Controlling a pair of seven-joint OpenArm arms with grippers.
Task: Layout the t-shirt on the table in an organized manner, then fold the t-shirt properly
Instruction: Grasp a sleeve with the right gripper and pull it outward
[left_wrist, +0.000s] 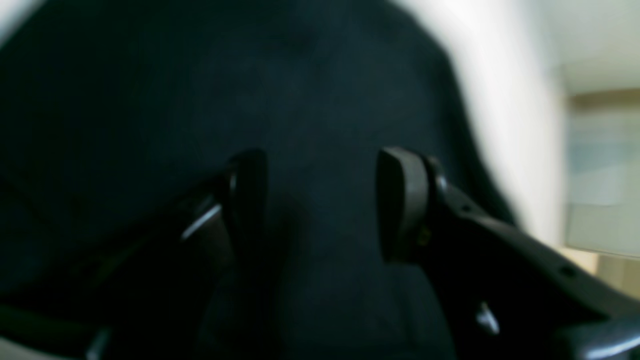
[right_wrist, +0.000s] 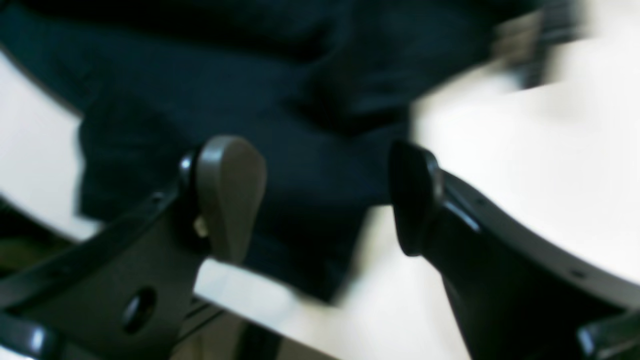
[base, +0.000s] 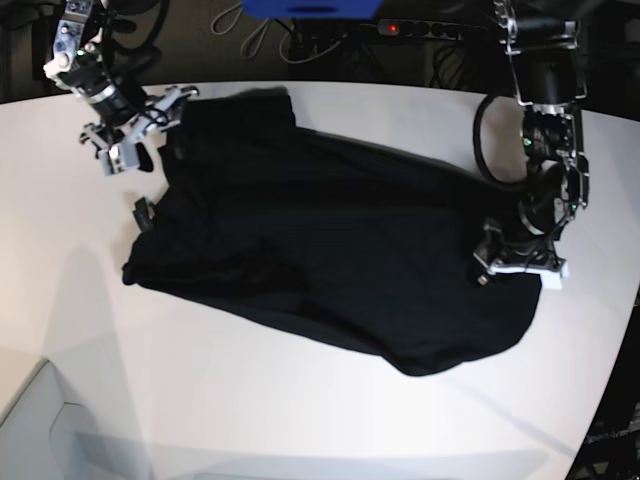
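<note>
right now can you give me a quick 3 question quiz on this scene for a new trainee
1. True or false: the t-shirt lies neatly folded on the table.
2. In the base view, which gripper is over the shirt's right-hand end? A) left gripper B) right gripper
3. Fill in: the jaws of both grippers stand ____, with no cloth pinched between them.

Key:
1. False. It lies spread out and rumpled, unfolded.
2. A. The right gripper is at the shirt's upper left corner.
3. Open. Both wrist views show a clear gap between the fingers.
</note>
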